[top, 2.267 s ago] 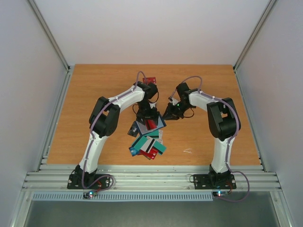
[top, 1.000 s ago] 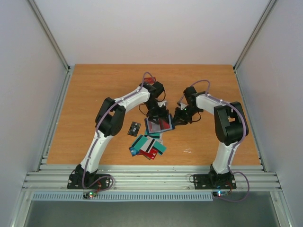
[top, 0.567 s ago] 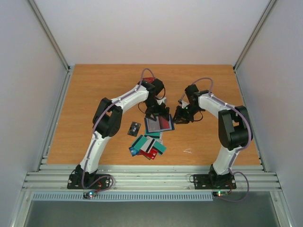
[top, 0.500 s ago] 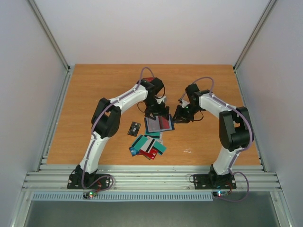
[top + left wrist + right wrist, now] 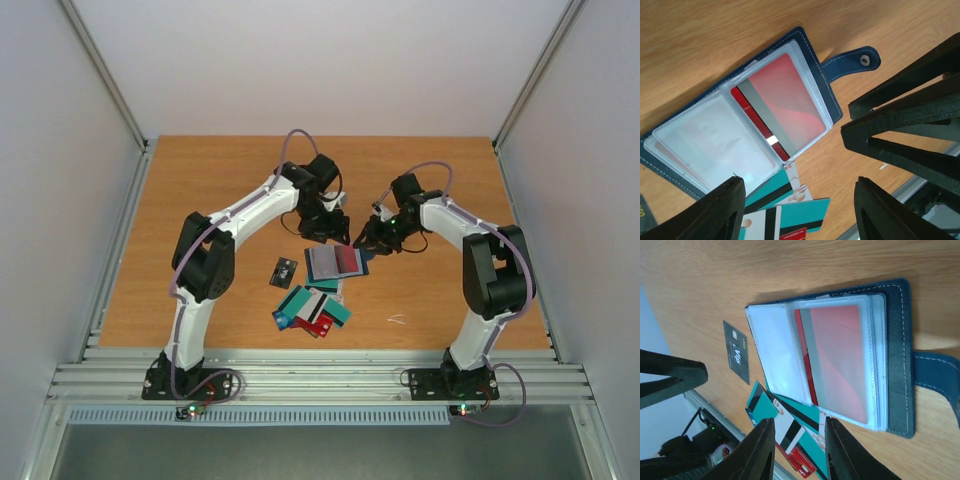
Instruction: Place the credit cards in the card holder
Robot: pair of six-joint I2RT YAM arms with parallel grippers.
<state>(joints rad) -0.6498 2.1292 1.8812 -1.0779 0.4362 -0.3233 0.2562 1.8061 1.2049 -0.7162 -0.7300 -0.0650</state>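
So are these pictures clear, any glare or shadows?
Top view: soft, even light, everything small. Left wrist view: sharp on the wallet, whose clear sleeves show a milky sheen. Right wrist view: the wallet throws a soft shadow on the table.

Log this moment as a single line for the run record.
card holder: open flat, red card in sleeve | left fingers: open, empty | right fingers: open, empty | loose cards: beside holder
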